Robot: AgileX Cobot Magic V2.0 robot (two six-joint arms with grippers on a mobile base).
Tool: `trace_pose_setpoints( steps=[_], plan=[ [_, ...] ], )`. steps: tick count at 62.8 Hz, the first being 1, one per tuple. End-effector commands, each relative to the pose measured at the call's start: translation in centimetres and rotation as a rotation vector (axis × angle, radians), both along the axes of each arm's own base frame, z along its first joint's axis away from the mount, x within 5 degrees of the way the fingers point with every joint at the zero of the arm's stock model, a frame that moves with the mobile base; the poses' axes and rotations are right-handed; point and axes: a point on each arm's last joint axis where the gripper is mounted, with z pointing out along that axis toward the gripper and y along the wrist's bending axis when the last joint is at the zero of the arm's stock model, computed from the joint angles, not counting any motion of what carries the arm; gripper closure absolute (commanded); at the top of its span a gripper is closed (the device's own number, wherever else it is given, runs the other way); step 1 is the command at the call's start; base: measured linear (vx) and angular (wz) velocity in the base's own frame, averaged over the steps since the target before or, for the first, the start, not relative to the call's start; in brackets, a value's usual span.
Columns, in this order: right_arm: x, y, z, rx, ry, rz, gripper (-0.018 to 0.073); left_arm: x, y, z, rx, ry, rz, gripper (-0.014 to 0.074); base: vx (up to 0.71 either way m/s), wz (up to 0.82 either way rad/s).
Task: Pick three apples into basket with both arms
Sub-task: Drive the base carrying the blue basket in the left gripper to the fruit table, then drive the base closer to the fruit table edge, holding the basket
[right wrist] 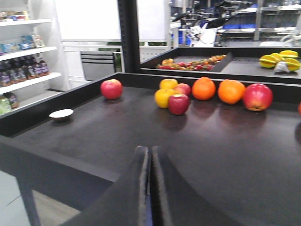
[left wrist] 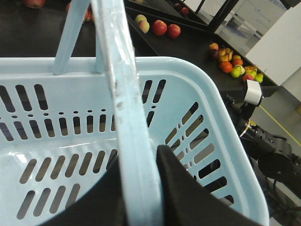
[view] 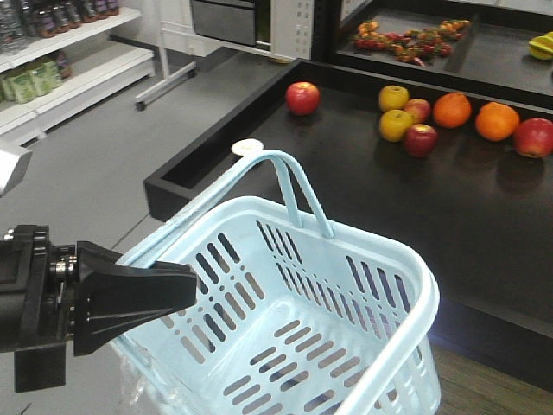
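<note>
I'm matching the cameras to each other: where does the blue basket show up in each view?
Front view: the basket fills the lower middle.
Left wrist view: the basket fills nearly the whole picture.
Right wrist view: not in it.
Shared landmark: the black counter, seen in all three.

Black table [view: 363, 199] — on it red apples [view: 302, 98], yellow apples [view: 395, 125], two oranges [view: 452, 110], a white dish [view: 250, 148].
</note>
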Motion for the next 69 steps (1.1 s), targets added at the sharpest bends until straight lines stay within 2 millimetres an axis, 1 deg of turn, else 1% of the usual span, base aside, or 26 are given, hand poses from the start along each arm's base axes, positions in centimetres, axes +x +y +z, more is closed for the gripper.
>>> trace_pose_setpoints(
  steps=[1, 69],
  plan=[
    [-0.02, 0.05, 0.21, -0.020, -0.067, 0.003, 0.0564, -0.22, 0.02, 1.13, -0.024, -0.026, 0.007, 0.0603, 0.09, -0.34],
    [-0.02, 0.05, 0.21, -0.020, -0.067, 0.003, 0.0564, -0.22, 0.02, 1.13, -0.024, -0.026, 0.007, 0.0603, 0.08, -0.32]
  ],
)
